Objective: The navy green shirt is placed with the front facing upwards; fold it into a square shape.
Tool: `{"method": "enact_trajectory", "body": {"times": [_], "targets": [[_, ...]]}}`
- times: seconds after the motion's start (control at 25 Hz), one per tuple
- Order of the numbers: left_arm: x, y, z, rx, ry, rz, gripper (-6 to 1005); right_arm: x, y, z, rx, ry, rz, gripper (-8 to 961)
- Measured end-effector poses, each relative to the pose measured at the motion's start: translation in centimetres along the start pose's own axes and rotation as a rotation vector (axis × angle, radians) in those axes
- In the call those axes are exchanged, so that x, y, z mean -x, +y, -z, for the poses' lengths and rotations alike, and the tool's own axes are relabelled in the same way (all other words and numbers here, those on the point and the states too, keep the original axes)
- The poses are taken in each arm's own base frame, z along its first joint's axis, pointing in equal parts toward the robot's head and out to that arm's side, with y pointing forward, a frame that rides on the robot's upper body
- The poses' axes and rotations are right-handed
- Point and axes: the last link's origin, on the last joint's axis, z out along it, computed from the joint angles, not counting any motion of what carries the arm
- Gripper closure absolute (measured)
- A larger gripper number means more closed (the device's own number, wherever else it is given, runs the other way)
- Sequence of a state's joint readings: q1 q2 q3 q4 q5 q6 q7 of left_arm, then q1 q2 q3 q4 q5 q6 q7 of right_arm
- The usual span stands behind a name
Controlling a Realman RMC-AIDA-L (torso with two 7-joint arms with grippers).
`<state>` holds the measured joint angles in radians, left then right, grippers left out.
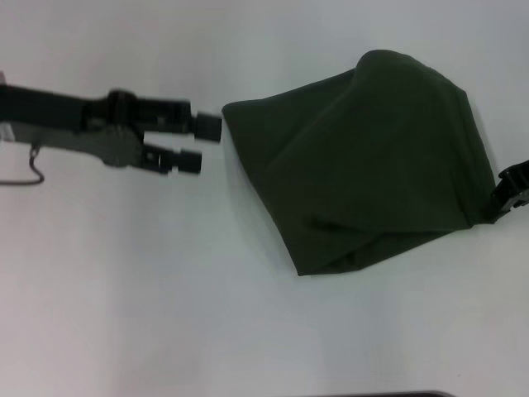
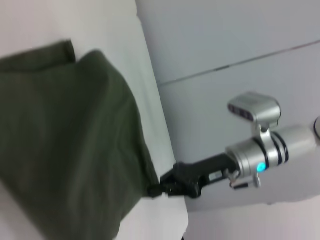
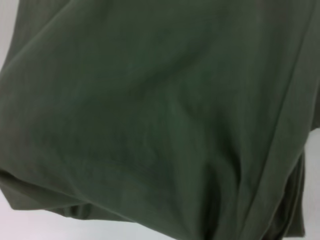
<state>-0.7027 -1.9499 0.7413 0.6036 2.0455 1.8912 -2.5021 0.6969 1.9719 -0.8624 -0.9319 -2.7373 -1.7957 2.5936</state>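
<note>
Right tool [image 1: 501,207] of mine is clamped on the hem corner of the navy green shirt [image 1: 364,165], at the desk's [image 1: 165,314] right edge. From that pinch the shirt spreads away across the desk as a bunched, partly folded heap, plain green side up. At its far edge, my left tool [image 1: 201,144] hovers just beside the cloth, fingers [image 1: 208,126] parted, holding nothing.

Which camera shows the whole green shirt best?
The head view: the whole navy green shirt lies bunched there. The left wrist view shows only one side, and the right wrist view shows just close-up cloth.
</note>
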Motion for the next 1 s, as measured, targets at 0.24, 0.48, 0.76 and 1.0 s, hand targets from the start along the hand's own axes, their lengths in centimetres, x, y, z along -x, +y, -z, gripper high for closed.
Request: {"method": "enact_trajectory", "body": {"times": [0.24, 0.48, 0.76, 1.0], "targets": [[1.6, -0.6, -0.9, 0.001, -0.072, 0.055, 61, 0.5, 0.1, 0.5, -0.018, 0.001, 0.009, 920], [2.5, -1.3, -3.5, -0.028, -0.129, 0.097, 61, 1.0, 0.5, 1.0, -0.015, -0.006, 0.023, 931], [2.5, -2.5, -6.0, -0.082, -0.101, 0.091, 62, 1.4, 0.7, 1.3, -0.015, -0.012, 0.031, 930], [3.5, -4.1, -8.2, -0.150, -0.104, 0.092, 62, 1.6, 0.8, 1.5, -0.012, -0.022, 0.033, 930]]}}
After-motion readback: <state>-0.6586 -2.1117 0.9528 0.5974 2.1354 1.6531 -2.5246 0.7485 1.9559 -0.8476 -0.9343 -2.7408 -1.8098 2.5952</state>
